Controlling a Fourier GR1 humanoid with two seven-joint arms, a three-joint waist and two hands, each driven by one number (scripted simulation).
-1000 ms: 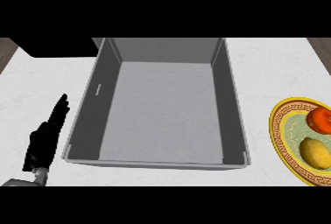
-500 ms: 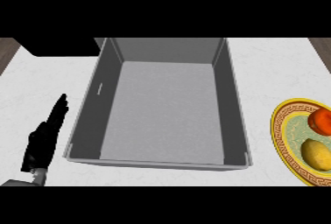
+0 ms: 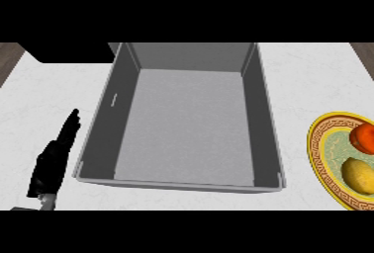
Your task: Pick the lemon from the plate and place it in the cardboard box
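Resting at the lower left of the frame, the left hand [image 3: 50, 165] keeps its fingers straight and holds nothing; the right hand is out of view. The lemon [image 3: 356, 174] lies on the plate [image 3: 316, 150] at the right edge, below a red fruit [image 3: 363, 138] and apart from the box [image 3: 182, 128]. Picking looks not yet begun; next, a hand must reach the lemon.

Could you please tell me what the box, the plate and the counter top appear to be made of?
The box looks like matte grey board or plastic: thin flat walls, no shine. The plate seems glazed ceramic: yellow rim with a dark key pattern. The counter top looks like white stone, perhaps marble: faint grey veins.
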